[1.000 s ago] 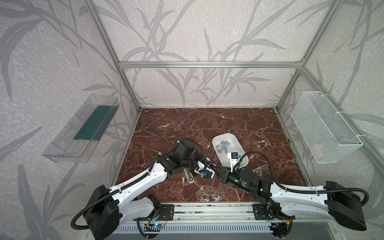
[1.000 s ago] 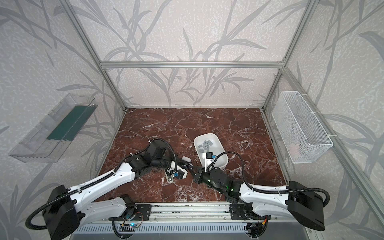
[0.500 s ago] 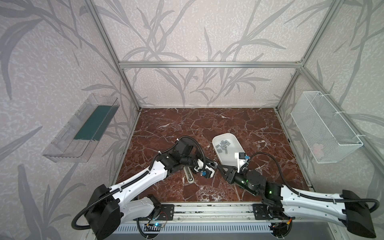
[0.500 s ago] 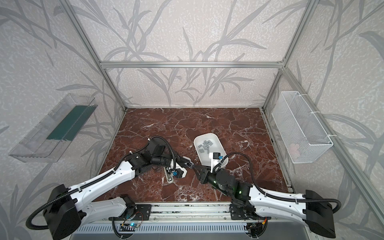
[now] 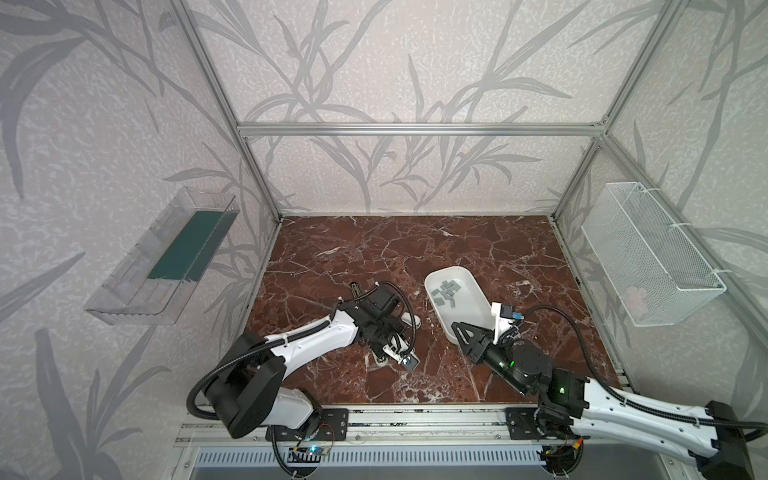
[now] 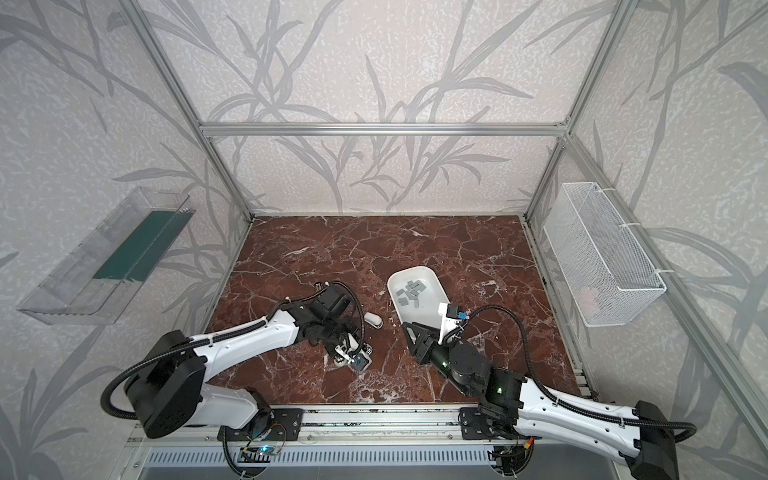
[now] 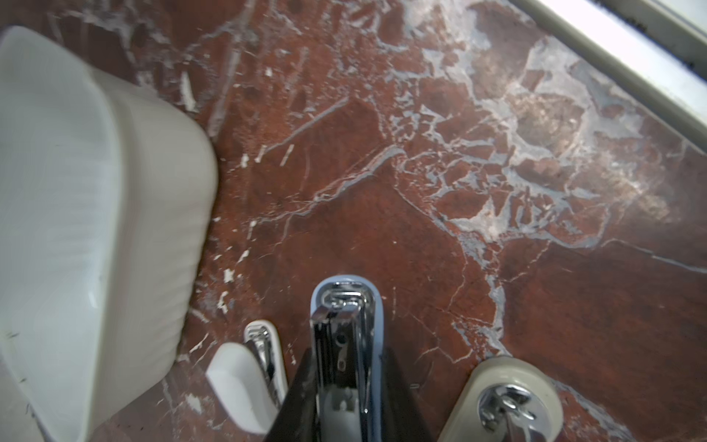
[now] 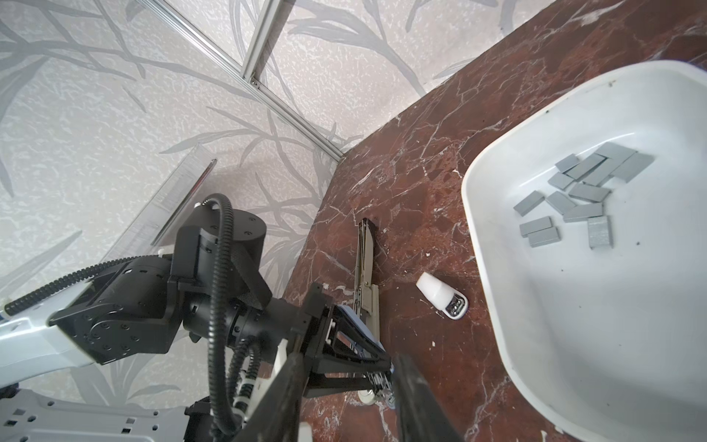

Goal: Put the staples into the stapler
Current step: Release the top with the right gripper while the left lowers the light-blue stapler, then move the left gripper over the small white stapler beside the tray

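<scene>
- The stapler (image 8: 365, 264) lies opened out on the desk (image 5: 415, 249), left of the middle and near the front edge.
- In both top views its long axis runs roughly from front to back, and the far end leans a little to the left.
- Its thin metal arm with the dark tip lies flat and points toward the back wall.
- Its other end, a rounded beige base with a small chrome plate, points toward the front edge of the desk, as the left wrist view shows.
- The left gripper (image 7: 340, 367) is closed on another stapler, a blue and chrome one, with a black finger pressing on each side of it.
- The staples (image 5: 446, 291) lie flat in a loose heap in the far half of a white tray (image 5: 471, 309), which stands to the right of the stapler.
- The strips point in many different directions, and some of them touch or overlap.
- The right gripper (image 8: 348, 359) is open and holds nothing; its two fingers stand clearly apart.
- In both top views it is at the near end of the tray and points to the far left. It does not touch the tray.
- A small white piece with a chrome end (image 8: 443, 296) lies on the desk between the stapler and the tray, touching neither.
</scene>
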{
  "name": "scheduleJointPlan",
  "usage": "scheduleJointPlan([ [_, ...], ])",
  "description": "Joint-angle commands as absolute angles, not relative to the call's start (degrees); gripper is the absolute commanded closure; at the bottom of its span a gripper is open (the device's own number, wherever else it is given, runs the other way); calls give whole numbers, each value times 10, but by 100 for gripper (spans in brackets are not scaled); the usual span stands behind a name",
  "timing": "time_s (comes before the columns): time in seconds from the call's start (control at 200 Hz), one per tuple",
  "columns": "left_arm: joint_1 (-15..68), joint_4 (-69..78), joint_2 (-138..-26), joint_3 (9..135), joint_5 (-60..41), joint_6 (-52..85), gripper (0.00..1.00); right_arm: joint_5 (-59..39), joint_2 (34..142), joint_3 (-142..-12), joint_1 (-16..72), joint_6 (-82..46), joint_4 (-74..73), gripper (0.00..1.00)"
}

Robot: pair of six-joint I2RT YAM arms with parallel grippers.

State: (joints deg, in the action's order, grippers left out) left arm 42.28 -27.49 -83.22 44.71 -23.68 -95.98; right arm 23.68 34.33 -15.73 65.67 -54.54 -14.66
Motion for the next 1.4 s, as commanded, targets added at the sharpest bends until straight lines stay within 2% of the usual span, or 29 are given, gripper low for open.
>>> scheduleJointPlan([
  [0.0,442,-342,-884,468,-175,-1016,100,249,331,-155,652,-534,-131,59],
  [0.33,472,-360,-946,486,-120,-1024,100,249,299,-149,649,-533,-116,57],
  [0.53,472,-340,-916,486,-136,-993,67,247,293,-147,649,-533,-112,57],
  [0.635,472,-324,-888,479,-139,-978,59,247,289,-146,648,-532,-111,57],
  [0.755,471,-313,-860,472,-136,-969,55,249,285,-145,648,-532,-107,56],
  [1.035,447,-307,-785,480,-169,-941,53,249,283,-145,648,-532,-106,56],
  [1.165,423,-227,-749,454,-185,-929,50,246,287,-145,647,-533,-110,56],
  [1.245,421,-167,-755,441,-172,-918,49,243,292,-145,647,-534,-115,56],
  [1.399,417,-171,-798,490,-149,-848,50,236,306,-145,647,-535,-126,56],
])
